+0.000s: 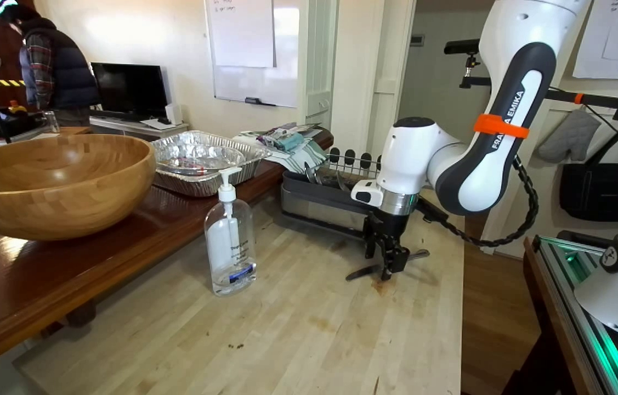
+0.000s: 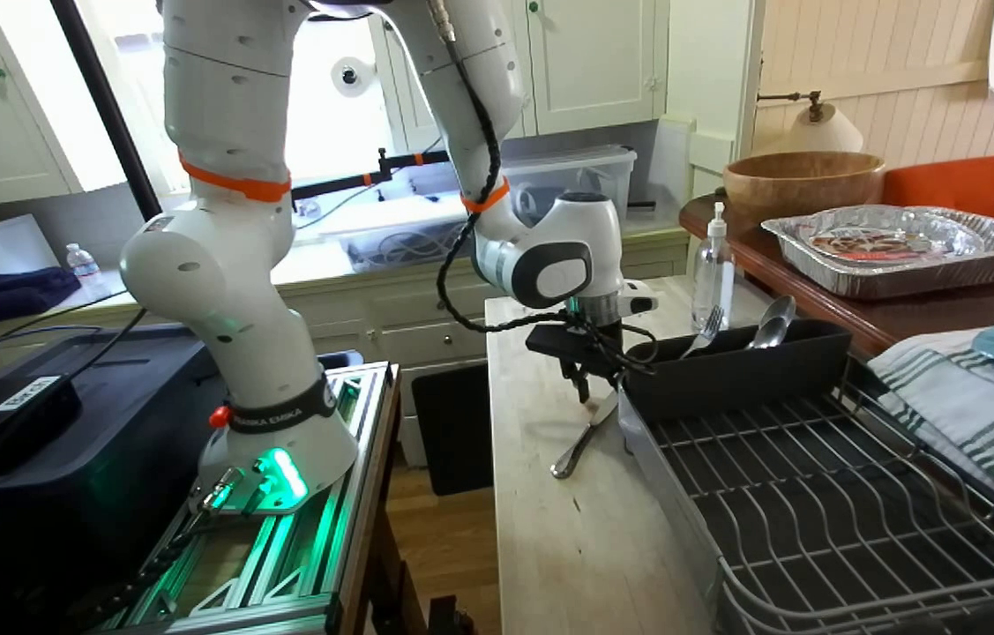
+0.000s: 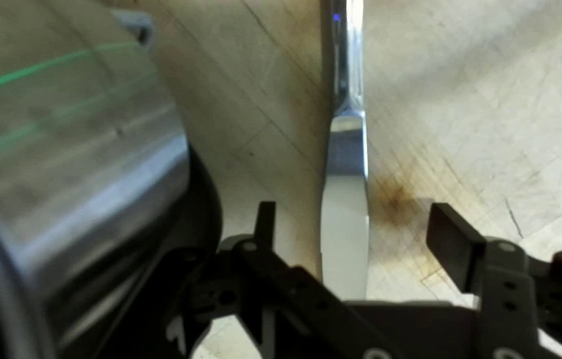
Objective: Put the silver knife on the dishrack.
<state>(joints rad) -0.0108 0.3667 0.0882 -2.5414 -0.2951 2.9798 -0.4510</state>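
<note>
The silver knife (image 1: pixel 361 273) lies flat on the light wooden table; its handle shows in an exterior view (image 2: pixel 579 448). In the wrist view the knife (image 3: pixel 345 214) runs top to bottom, handle at the top, blade tip hidden behind the gripper. My gripper (image 3: pixel 353 219) is open, one finger on each side of the blade, touching neither side. In both exterior views the gripper (image 1: pixel 380 264) (image 2: pixel 599 392) points down low over the knife. The grey dishrack (image 2: pixel 686 529) stands beside it; it also shows in an exterior view (image 1: pixel 322 211) and its curved wall in the wrist view (image 3: pixel 81 144).
A dark cutlery holder (image 2: pixel 752 375) with a fork and spoons sits at the rack's near-gripper end. A clear soap bottle (image 1: pixel 232 252) stands on the table. A wooden bowl (image 1: pixel 56 192), foil trays (image 1: pixel 191 181) and a striped towel (image 2: pixel 964 388) lie on the darker raised counter.
</note>
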